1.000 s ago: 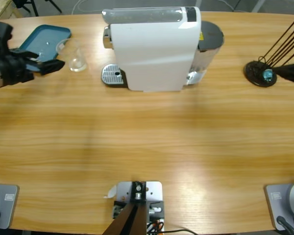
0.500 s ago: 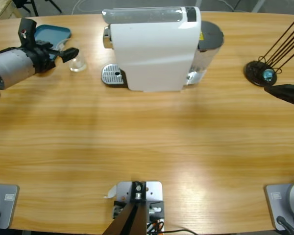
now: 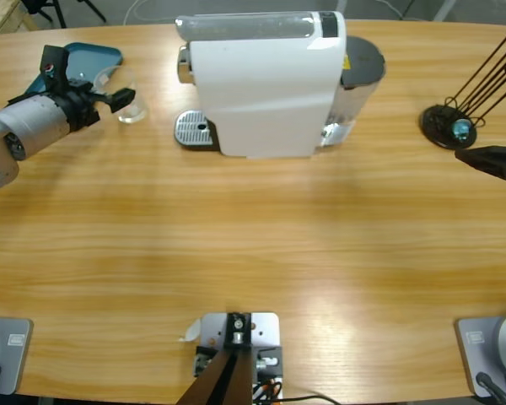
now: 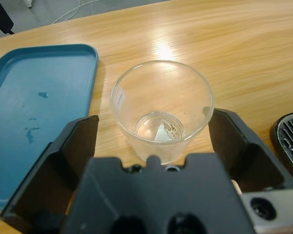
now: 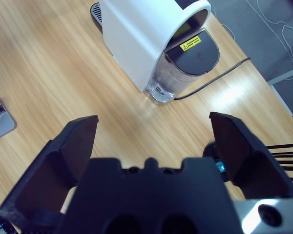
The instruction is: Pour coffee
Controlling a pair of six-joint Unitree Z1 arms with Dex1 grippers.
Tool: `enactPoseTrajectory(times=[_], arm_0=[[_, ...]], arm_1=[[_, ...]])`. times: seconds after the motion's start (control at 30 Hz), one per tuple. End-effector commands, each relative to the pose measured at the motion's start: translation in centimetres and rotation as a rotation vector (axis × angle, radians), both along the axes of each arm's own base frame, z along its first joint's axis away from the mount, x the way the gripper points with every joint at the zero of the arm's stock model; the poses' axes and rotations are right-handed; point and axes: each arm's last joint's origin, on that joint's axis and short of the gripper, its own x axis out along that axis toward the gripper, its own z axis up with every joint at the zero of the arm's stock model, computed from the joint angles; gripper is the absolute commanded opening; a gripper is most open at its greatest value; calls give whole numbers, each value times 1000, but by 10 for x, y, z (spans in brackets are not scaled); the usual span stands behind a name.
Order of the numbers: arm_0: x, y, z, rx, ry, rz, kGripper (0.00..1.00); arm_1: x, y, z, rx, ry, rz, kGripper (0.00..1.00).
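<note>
The left gripper is spread wide, one jaw on either side of a clear glass that stands upright on the table. In the left wrist view the glass sits between the jaws, close up against the gripper's black body; neither jaw appears to press its wall, and a gap shows on each side. The bottom of the glass is clear, with no coffee in it, only glints and faint markings; it lies just ahead of the gripper body, midway between the jaws. To one side of the jaws, just beside the glass, is a blue tray with a few dark specks on it. At the opposite side, near the other jaw, the edge of a metal drip grate shows. In the high view the left gripper reaches the glass from the table's side edge, with the white coffee machine beyond the glass. The right gripper is also spread wide and holds nothing; it hangs above the table, looking down at the machine's rear end and its cable.
</note>
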Motion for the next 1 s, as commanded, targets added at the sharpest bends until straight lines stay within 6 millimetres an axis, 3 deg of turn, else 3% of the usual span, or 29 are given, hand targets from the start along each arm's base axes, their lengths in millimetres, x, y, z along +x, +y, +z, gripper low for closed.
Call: enactPoseTrajectory(times=[0.03, 0.1, 0.13, 0.27, 0.3, 0.6, 0.83, 1.0], arm_0=[[4, 2, -19, 13, 50, -44, 882], [6, 4, -19, 5, 52, -53, 841], [7, 5, -19, 2, 53, -54, 757], [6, 5, -19, 16, 50, -83, 123], [6, 5, -19, 17, 50, -90, 9], [-8, 7, -17, 11, 63, -165, 0], [-53, 6, 13, 20, -10, -300, 0], [-67, -7, 32, -18, -78, -373, 0]], arm_1=[[-1, -1, -11, -18, 23, 16, 1000], [-1, -1, -12, -19, 23, 16, 1000], [-1, -1, -12, -19, 23, 16, 1000], [-1, -1, -13, -20, 26, 17, 1000], [-1, -1, -13, -20, 26, 17, 1000], [-3, -3, -12, -15, 19, 14, 1000], [-7, -7, -11, -9, 14, 13, 1000], [-15, -15, -12, -8, 12, 13, 1000]])
